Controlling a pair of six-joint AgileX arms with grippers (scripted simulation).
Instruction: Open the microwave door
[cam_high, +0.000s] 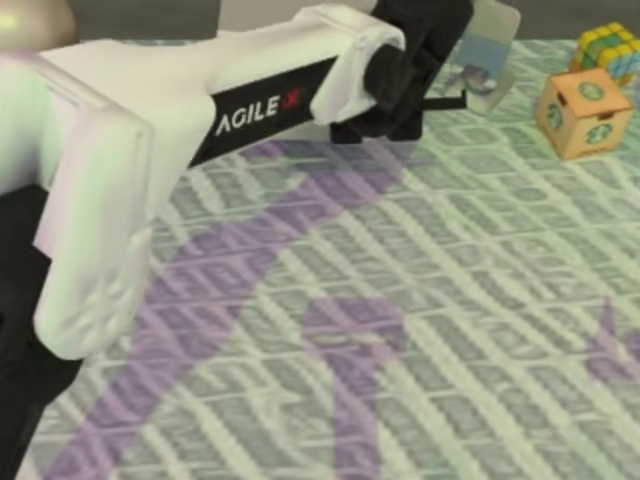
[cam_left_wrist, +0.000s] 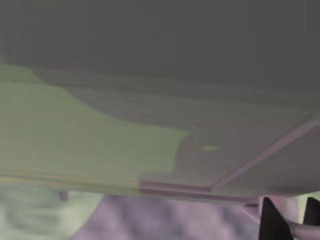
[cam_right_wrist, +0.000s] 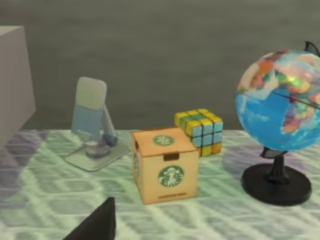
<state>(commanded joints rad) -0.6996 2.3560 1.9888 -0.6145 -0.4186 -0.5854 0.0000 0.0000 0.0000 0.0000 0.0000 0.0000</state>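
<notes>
The microwave (cam_left_wrist: 160, 125) fills the left wrist view as a close grey surface, and its grey side (cam_right_wrist: 12, 85) shows in the right wrist view. In the top view my left arm covers most of it. My left gripper (cam_left_wrist: 292, 220) (cam_high: 410, 75) is at the table's far edge. Its two black fingertips stand close together round a pale strip of the microwave door (cam_left_wrist: 304, 232). One black fingertip (cam_right_wrist: 102, 220) of my right gripper shows above the cloth, with no second finger beside it and nothing held.
A phone stand (cam_high: 485, 55) (cam_right_wrist: 92, 125), an orange cardboard cube (cam_high: 585, 110) (cam_right_wrist: 162, 165) and a colour puzzle cube (cam_high: 605, 45) (cam_right_wrist: 200, 130) stand at the back right. A globe (cam_right_wrist: 280, 100) stands to the right of them. A patterned cloth (cam_high: 400, 330) covers the table.
</notes>
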